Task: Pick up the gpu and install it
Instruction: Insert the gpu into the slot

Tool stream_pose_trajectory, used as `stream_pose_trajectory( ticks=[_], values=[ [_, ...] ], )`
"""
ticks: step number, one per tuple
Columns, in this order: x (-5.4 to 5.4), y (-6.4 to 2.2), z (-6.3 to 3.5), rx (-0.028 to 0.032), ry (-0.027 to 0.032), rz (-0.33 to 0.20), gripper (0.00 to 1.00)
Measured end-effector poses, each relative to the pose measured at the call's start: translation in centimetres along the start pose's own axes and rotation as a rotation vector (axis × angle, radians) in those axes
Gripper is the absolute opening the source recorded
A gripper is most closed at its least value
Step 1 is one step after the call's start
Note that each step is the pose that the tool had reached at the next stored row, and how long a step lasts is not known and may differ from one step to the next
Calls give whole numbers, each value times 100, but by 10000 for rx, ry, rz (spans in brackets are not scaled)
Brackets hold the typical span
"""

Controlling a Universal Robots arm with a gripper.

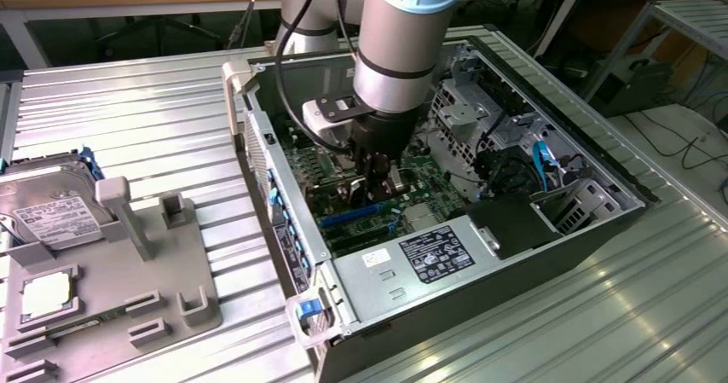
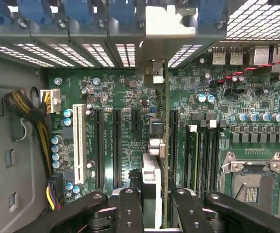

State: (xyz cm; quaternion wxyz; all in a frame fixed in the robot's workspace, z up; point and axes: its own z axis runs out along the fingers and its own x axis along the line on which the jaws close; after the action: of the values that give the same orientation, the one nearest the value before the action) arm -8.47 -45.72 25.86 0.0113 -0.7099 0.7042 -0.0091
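Fingers (image 2: pixel 128 211) are clamped on the gpu (image 2: pixel 162 160), held edge-on and upright between them. The gripper (image 1: pixel 381 182) is lowered inside the open computer case (image 1: pixel 592 229), just over the motherboard (image 2: pixel 115 92); the card is seen standing among the expansion slots (image 2: pixel 116 145), bracket end toward the case's rear wall. Seating can't be told. A hard drive (image 1: pixel 51 208) lies near the bench's edge at the exterior view's left.

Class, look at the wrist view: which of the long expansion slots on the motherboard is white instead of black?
The white slot, the one nearest the braided yellow-and-black cable bundle; the slots beside it are all black.
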Motion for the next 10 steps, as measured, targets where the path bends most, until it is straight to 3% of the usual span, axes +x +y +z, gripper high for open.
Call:
stream_pose_trajectory(
  ticks=[10],
  values=[
    [-2,59,42,-11,4,1,28]
  ],
)
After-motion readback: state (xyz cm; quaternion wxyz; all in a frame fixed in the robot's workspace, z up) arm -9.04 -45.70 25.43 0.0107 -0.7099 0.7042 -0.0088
